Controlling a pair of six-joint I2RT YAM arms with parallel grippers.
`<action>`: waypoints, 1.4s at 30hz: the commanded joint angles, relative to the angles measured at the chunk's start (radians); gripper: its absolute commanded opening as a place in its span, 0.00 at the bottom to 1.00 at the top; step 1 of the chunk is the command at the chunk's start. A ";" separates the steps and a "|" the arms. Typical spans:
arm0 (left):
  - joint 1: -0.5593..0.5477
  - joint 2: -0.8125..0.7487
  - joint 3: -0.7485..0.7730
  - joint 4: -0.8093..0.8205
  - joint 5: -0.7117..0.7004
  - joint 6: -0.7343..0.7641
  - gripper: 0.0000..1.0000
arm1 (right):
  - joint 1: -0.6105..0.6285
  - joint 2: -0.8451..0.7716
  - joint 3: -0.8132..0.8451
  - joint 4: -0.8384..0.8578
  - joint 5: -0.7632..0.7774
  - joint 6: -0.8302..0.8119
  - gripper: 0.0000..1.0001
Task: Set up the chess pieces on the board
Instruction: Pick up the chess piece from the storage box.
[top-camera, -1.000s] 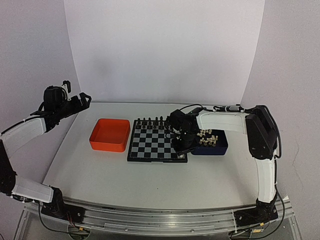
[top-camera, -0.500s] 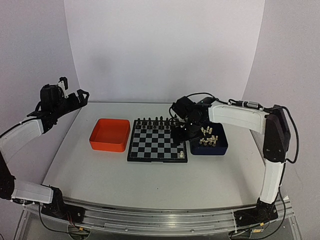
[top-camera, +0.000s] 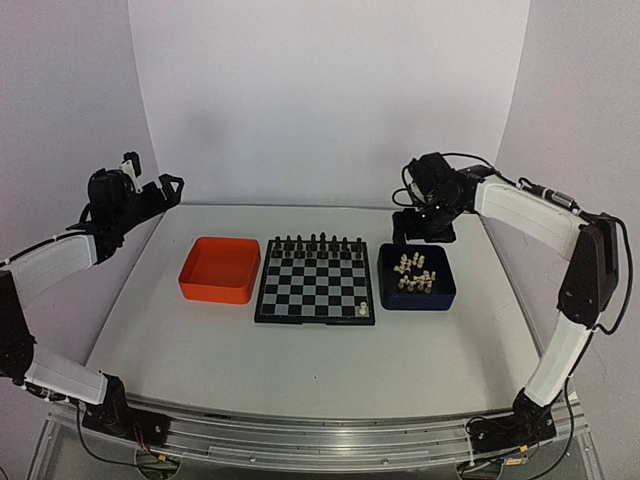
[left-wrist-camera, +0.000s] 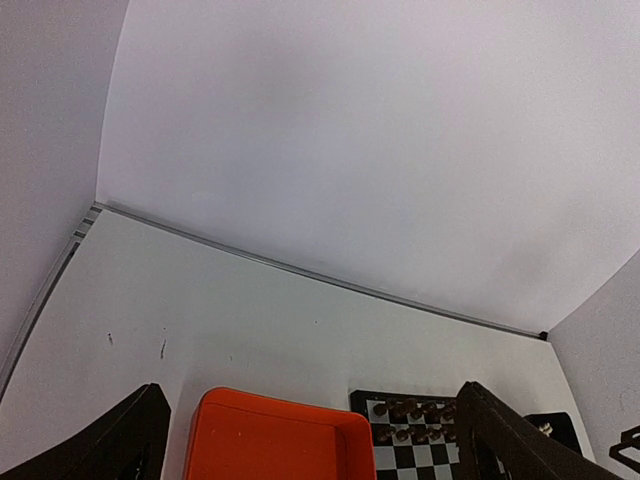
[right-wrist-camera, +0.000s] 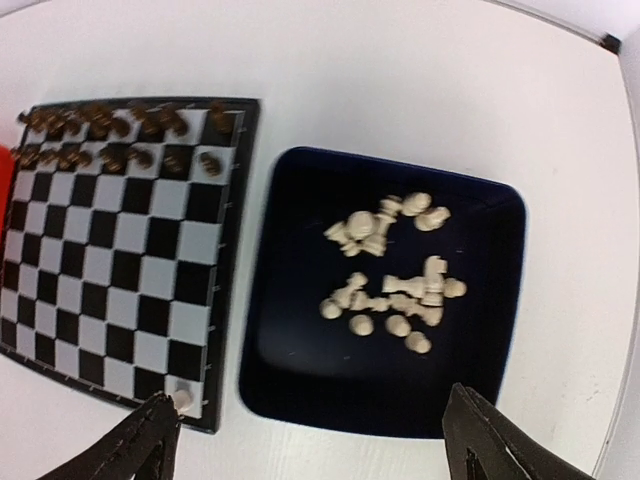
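The board (top-camera: 310, 318) lies mid-table, with black pieces (top-camera: 315, 244) along its two far rows. One cream-white chess piece (top-camera: 360, 311) stands upright on the near right corner square (right-wrist-camera: 183, 397). The other cream chess pieces (top-camera: 415, 273) lie jumbled in a dark blue tray (top-camera: 446, 296). My right gripper (top-camera: 424, 232) hangs open and empty above the table just behind that tray. In the right wrist view the heap (right-wrist-camera: 390, 290) shows between its spread fingertips (right-wrist-camera: 152, 438). My left gripper (top-camera: 158, 178) is open and empty, raised at the far left, well away from the board.
An empty orange tray (top-camera: 215, 292) sits just left of the board and shows below the left gripper (left-wrist-camera: 310, 450) in its wrist view. White walls close in the back and both sides of the table.
My right gripper opened, leaving a cream piece on the board's near right corner square. It then rose and drew back to the right, behind the blue tray. The left arm barely shifted.
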 joint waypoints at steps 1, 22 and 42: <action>0.000 0.047 0.048 0.060 -0.003 -0.066 1.00 | -0.107 -0.030 -0.017 -0.002 -0.060 -0.011 0.89; -0.003 0.166 0.135 0.049 -0.037 -0.139 1.00 | -0.273 0.278 0.123 0.045 -0.172 0.193 0.63; -0.003 0.240 0.183 0.065 0.006 -0.110 1.00 | -0.257 0.407 0.189 0.087 -0.053 0.323 0.39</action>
